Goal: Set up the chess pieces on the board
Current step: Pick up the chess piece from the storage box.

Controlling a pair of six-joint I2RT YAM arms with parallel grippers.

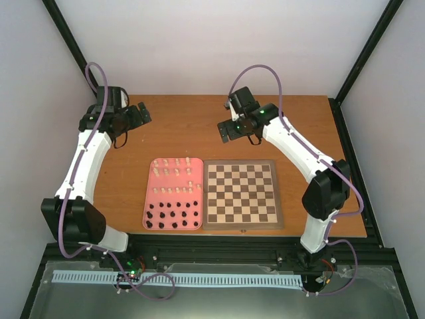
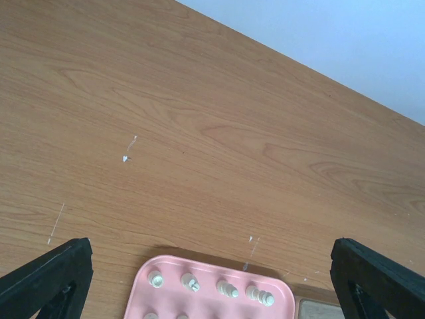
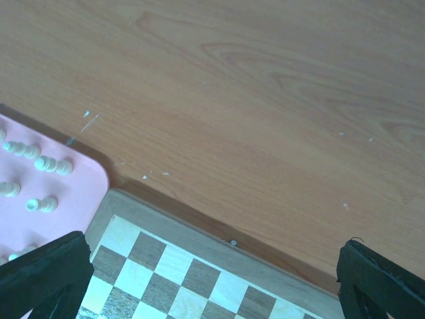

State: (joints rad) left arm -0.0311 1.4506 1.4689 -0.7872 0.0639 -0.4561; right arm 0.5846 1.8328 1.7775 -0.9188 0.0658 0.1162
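The board, wooden with light and dark checks, lies at mid-table with nothing standing on its squares. Cream-white chess pieces stand in rows on the far half of a pink tray that touches the board's left side. My left gripper hangs open above bare table beyond the tray's far left. In the left wrist view the gripper looks down on the tray's far rim and a row of pieces. My right gripper is open above the table past the board's far left corner, its jaws empty.
Tiny black figures fill the near half of the pink tray. Bare wooden table stretches behind the tray and board. Black frame posts rise at the corners, and a black rail runs along the near edge.
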